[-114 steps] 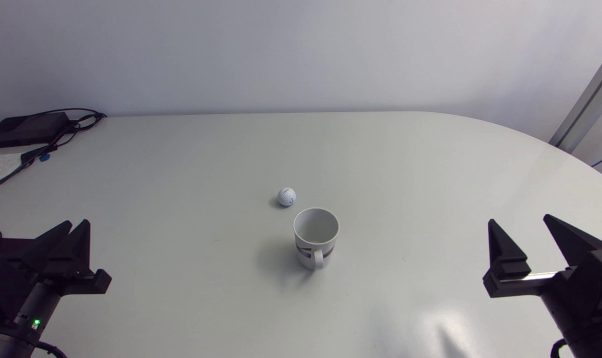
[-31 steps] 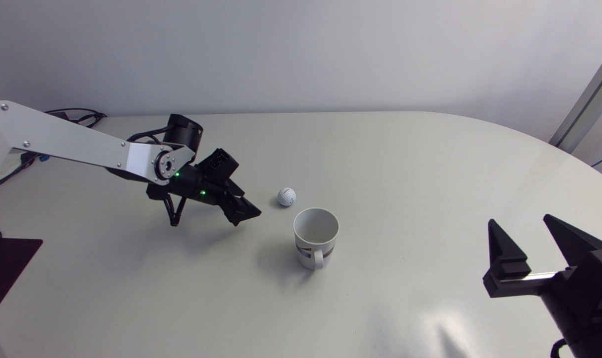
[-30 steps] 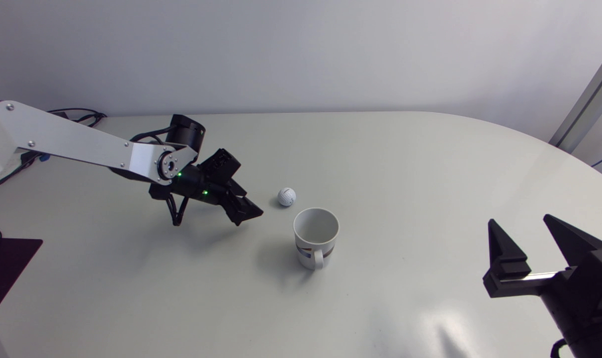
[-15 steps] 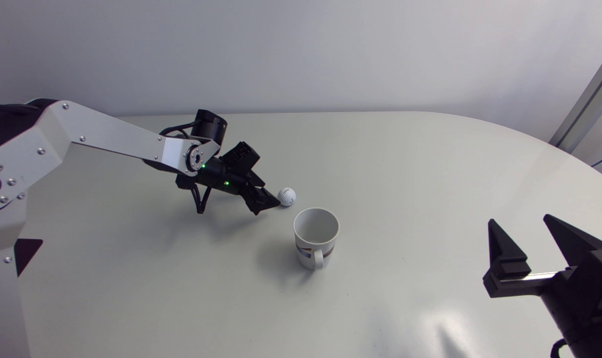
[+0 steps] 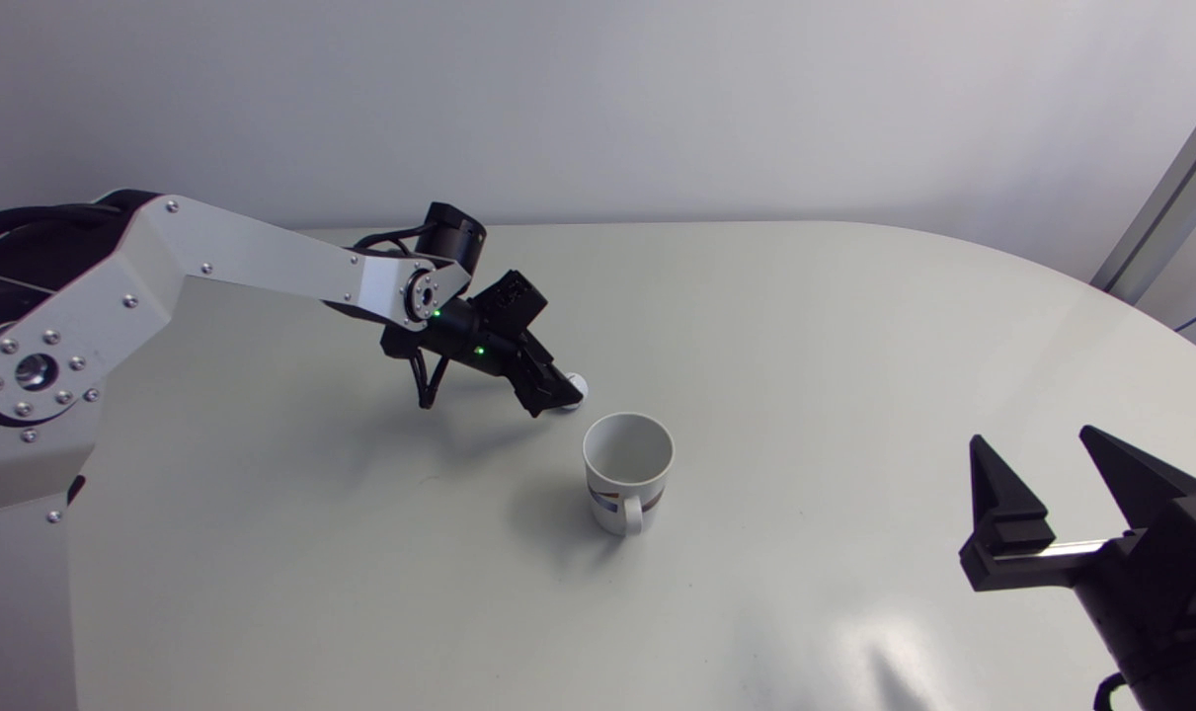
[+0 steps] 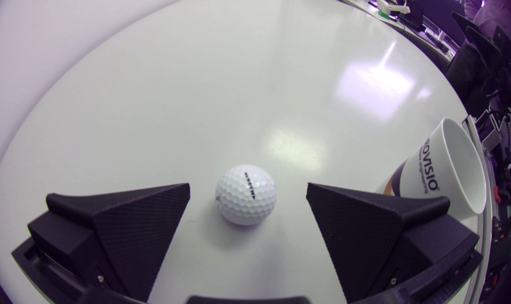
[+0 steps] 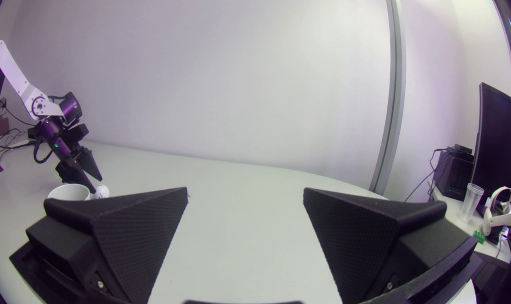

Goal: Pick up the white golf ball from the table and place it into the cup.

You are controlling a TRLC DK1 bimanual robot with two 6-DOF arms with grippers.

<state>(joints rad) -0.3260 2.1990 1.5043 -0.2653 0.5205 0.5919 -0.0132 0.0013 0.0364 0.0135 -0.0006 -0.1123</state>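
The white golf ball [image 6: 246,194] lies on the table [image 5: 805,326] just beside the upright cup [image 5: 628,472]. It now sits between the spread fingers of the left gripper [image 6: 247,188], which has swung in from its rest at the near corner within seconds. Neither finger touches the ball, so the grasp appears one squeeze away. From overhead the gripper hides most of the ball. The right gripper [image 5: 1032,434] sits spread, well apart.
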